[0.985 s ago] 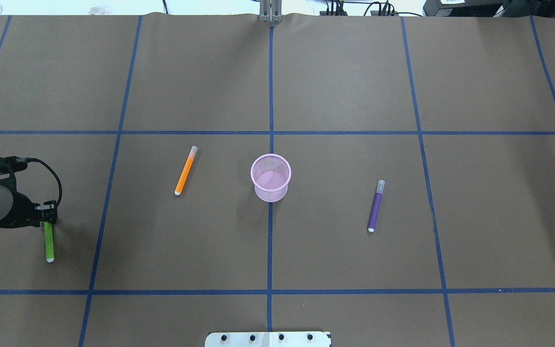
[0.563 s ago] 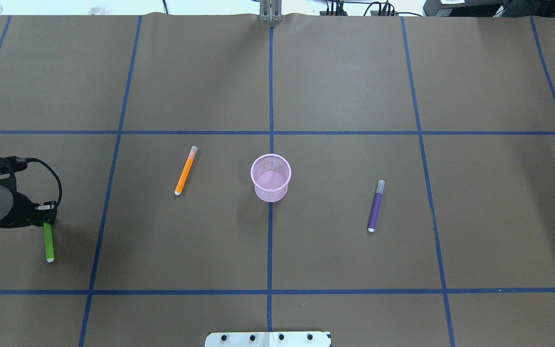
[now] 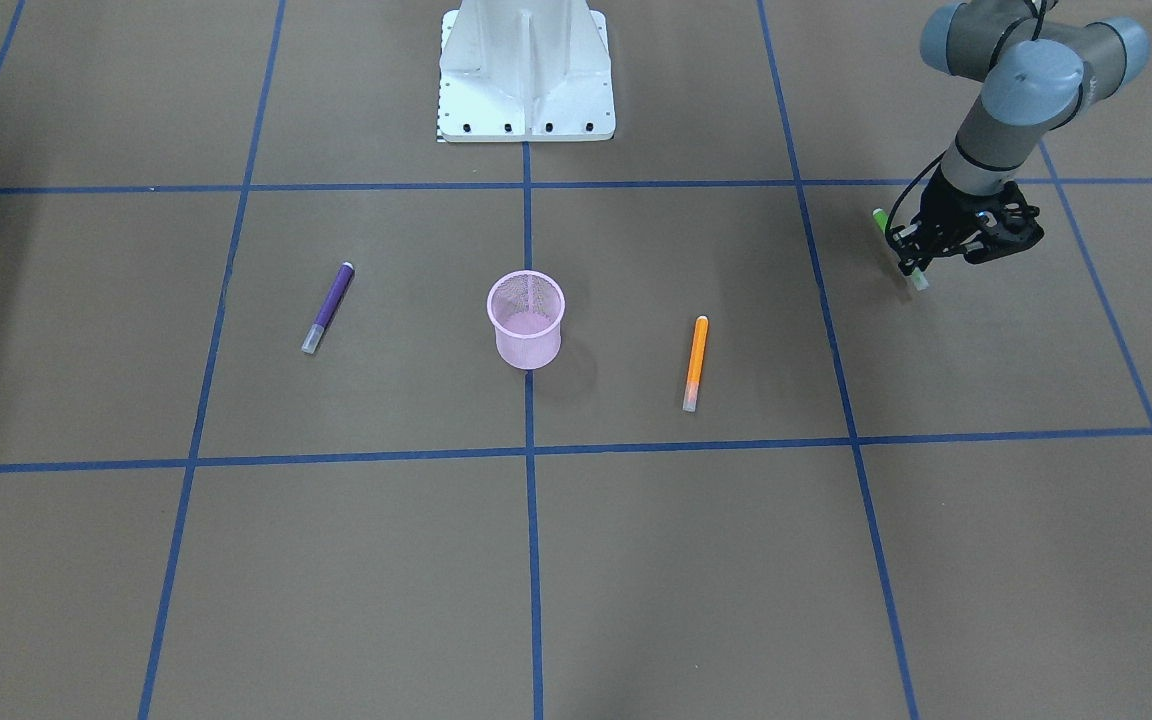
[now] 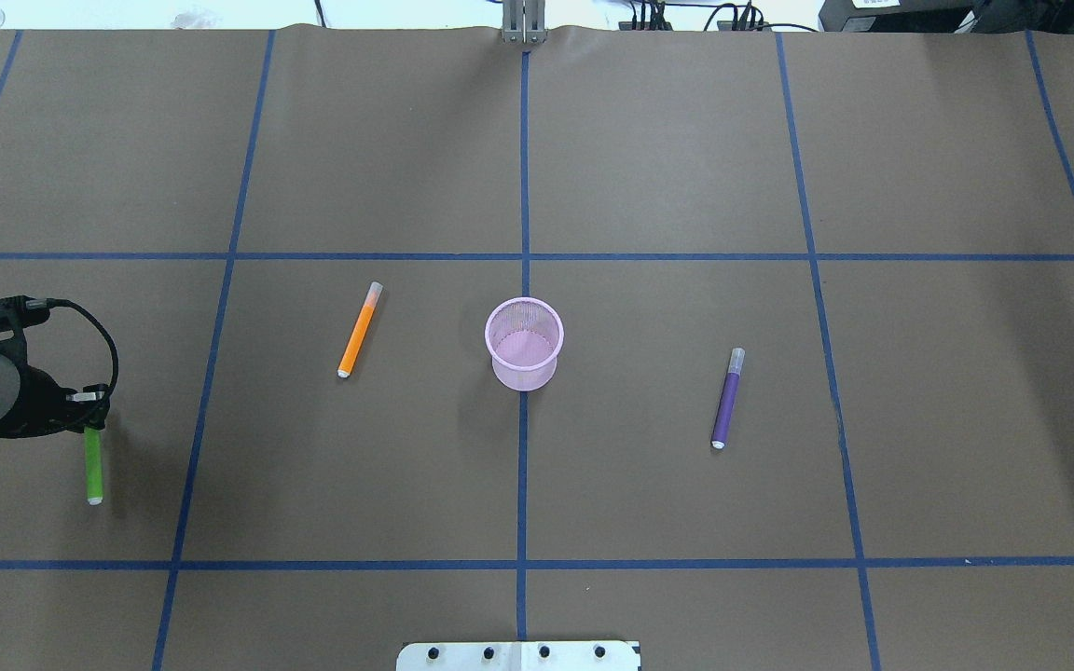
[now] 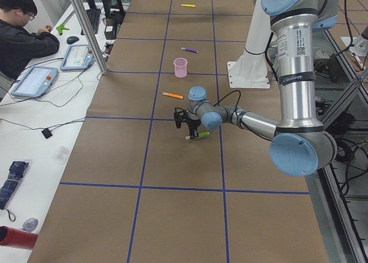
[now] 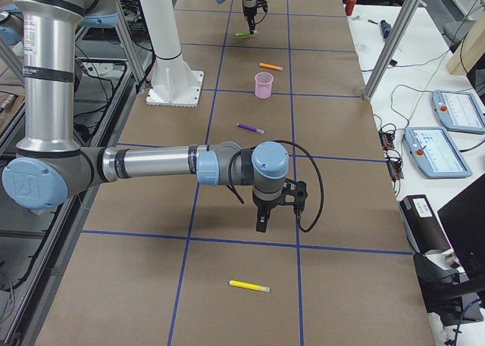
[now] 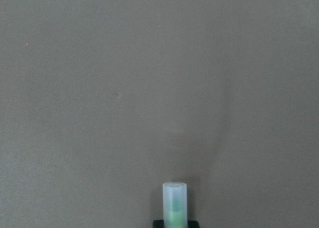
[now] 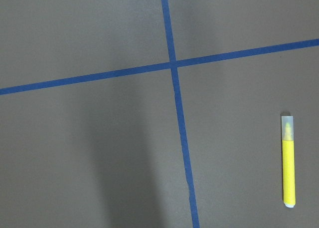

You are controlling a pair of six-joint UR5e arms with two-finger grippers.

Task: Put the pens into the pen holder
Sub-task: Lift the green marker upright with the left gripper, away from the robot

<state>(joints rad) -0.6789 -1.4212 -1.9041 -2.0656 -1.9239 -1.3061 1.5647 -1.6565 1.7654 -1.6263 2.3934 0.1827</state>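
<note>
Brown paper worktop (image 3: pixel 636 560), gridded with blue tape (image 3: pixel 534 560).

Front view: left tool (image 3: pixel 911 255) is closed across the green pen (image 3: pixel 878 216), near its cap end. Pen holder (image 3: pixel 526 320) stands upright at centre.

Overhead: nothing is in the pen holder. The green pen's long axis runs from the left tool back toward the robot, near flat. The pen holder lies well apart to the robot's right, with the orange pen (image 4: pixel 358 331) between.

Left wrist: the pale cap pokes out past the jaws.

Right side view: right tool (image 6: pixel 261 223) hangs near the yellow pen (image 6: pixel 249 286); it is wide open.

Judgement: the green pen needs tipping upright over the rim.
</note>
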